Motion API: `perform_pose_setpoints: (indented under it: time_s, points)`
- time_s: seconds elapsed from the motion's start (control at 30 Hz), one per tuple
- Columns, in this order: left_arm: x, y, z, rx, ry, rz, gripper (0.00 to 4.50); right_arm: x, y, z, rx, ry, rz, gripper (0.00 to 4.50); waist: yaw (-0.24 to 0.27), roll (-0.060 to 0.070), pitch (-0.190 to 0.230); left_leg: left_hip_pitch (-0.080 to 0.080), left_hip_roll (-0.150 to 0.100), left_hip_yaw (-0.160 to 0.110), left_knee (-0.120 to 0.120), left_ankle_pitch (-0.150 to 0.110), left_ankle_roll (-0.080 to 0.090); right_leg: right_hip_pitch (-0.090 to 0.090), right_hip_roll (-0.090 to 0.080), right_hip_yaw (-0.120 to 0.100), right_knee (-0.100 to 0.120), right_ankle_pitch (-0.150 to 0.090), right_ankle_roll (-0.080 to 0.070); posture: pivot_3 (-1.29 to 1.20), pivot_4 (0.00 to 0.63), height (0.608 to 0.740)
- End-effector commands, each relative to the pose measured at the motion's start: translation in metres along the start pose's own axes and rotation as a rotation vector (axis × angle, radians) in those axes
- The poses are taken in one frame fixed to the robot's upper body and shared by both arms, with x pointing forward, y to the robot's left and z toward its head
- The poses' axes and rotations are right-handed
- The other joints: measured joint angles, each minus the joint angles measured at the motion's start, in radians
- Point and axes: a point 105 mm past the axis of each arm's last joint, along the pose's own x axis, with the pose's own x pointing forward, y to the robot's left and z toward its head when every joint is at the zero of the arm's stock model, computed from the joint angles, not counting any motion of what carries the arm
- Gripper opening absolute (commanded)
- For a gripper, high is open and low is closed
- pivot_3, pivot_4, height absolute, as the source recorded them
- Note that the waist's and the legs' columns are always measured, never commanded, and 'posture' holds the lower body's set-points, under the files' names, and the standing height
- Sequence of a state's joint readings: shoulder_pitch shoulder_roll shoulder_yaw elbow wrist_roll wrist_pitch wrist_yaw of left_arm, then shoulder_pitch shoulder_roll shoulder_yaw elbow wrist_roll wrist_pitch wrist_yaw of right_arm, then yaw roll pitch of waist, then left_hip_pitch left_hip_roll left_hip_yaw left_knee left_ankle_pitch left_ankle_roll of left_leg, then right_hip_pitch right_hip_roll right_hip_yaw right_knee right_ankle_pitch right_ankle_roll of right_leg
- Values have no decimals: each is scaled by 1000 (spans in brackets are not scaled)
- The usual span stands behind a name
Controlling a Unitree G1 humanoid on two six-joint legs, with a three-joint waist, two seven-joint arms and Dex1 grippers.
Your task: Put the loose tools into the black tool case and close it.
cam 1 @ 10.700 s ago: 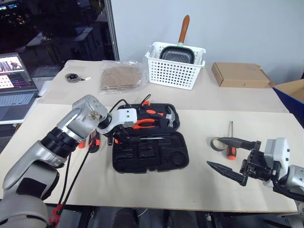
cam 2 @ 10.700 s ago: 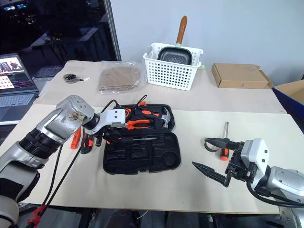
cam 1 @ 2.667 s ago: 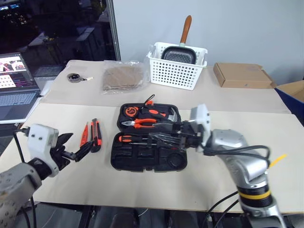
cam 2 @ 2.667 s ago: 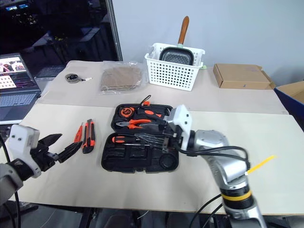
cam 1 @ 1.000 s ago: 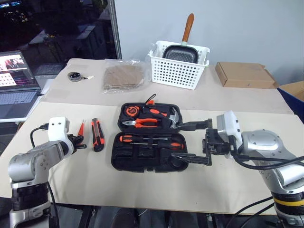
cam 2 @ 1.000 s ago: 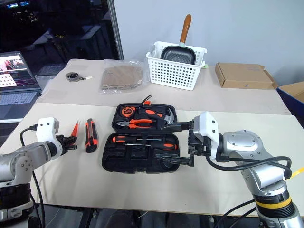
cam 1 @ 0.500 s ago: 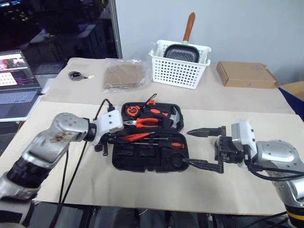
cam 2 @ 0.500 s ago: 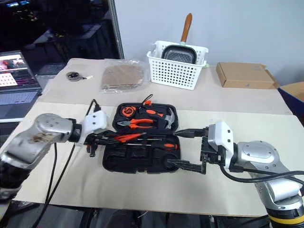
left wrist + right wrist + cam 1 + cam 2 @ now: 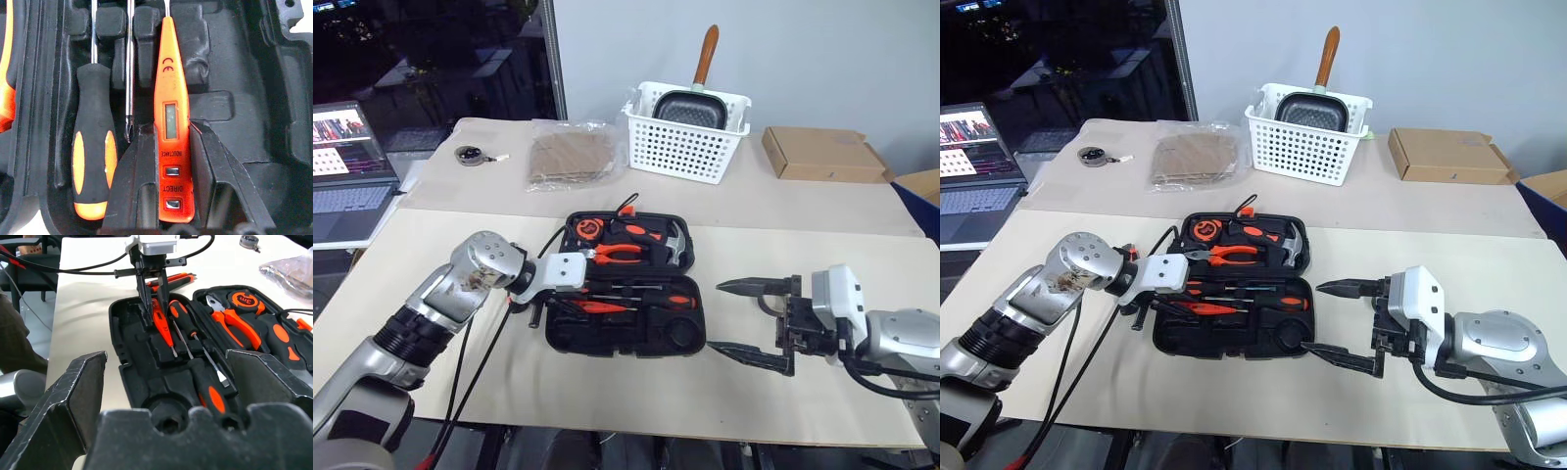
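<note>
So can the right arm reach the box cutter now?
Probably not easily: the box cutter lies beyond the case, which with the left gripper stands between it and the right gripper.

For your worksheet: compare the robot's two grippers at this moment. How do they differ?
The left gripper is shut on a thin red tester over the case; the right gripper holds nothing. Left jaws stand narrow, right jaws wide apart. Left reaches into the case; right sits beside it. Both have black fingers.
</note>
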State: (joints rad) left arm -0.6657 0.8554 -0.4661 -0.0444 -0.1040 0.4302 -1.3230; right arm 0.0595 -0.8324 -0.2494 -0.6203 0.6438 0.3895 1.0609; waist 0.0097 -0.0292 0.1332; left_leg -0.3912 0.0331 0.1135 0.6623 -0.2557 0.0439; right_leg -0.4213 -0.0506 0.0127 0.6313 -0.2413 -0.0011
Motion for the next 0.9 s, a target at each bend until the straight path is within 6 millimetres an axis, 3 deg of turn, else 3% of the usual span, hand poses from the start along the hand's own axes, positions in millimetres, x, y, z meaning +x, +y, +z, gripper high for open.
perform_pose_setpoints:
  time_s: [0.03, 0.27, 0.33, 0.5, 0.67, 0.77, 0.9]
  points:
    - [0, -5, 1, 12, 25, -9, 434, -3, -1, 9, -37, -12, -6, 4500, 0, 0, 0, 0, 0, 0, 0, 0, 0, 0, 0, 0, 0, 0, 0, 0, 150, 740]
    - [3, -5, -5, 5, 44, 12, 434, -1, -2, 10, -42, -15, 3, 4500, -1, 0, 0, 1, 0, 0, 0, 0, 0, 0, 0, 0, 1, 0, 0, 0, 150, 740]
    - [2, -1, -2, 7, 33, 39, 1451, -1, -3, 10, -42, -14, 5, 4500, 0, 0, 0, 1, 0, 0, 0, 0, 0, 1, 0, 0, 1, 0, 0, 0, 150, 740]
    - [-10, 6, 12, 67, -26, 116, 3117, -1, -3, 10, -43, -13, 12, 4500, 2, 0, 0, 2, 0, 0, 1, 0, 0, 1, 0, 0, 2, 0, 0, 0, 150, 740]
    - [-34, 6, 34, -30, -197, 191, 3117, -1, -4, 9, -46, -14, 12, 4500, 1, 0, 0, 1, 0, 0, 4, 0, 0, 0, 0, 0, 6, 0, 0, 0, 150, 740]
    - [-41, 5, 36, -127, -301, 255, 2361, 1, -6, 8, -48, -17, 10, 4500, -1, 1, 0, 2, 0, 0, 5, 0, 0, 1, -1, 0, 8, 0, 0, 0, 150, 740]
    - [-31, 10, 27, -248, -386, 394, 875, 2, -8, 8, -52, -20, 7, 4500, -4, 1, -1, 3, 0, 0, 5, 0, -1, 1, -1, 1, 10, 0, 0, 0, 150, 740]
